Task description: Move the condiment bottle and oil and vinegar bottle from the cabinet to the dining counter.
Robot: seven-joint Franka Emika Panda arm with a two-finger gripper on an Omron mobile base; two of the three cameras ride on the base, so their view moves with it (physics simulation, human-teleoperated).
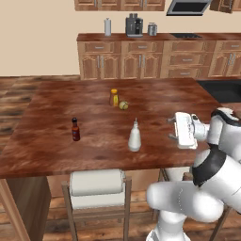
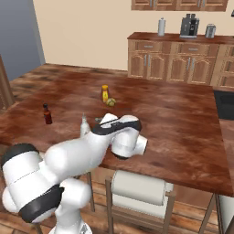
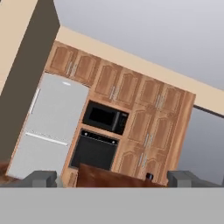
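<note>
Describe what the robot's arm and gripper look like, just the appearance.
The arm is made of glossy white, rounded, bulbous segments joined by dark, nearly black bands at the joints, clearest in the right base view. The gripper has a white boxy, flat-sided body with light grey detailing. Its fingertips are small, blocky and dark grey. No loose cables or printed markings can be made out.

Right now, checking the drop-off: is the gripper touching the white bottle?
Apart. The left base view shows bare counter between the open gripper and the white bottle.
</note>
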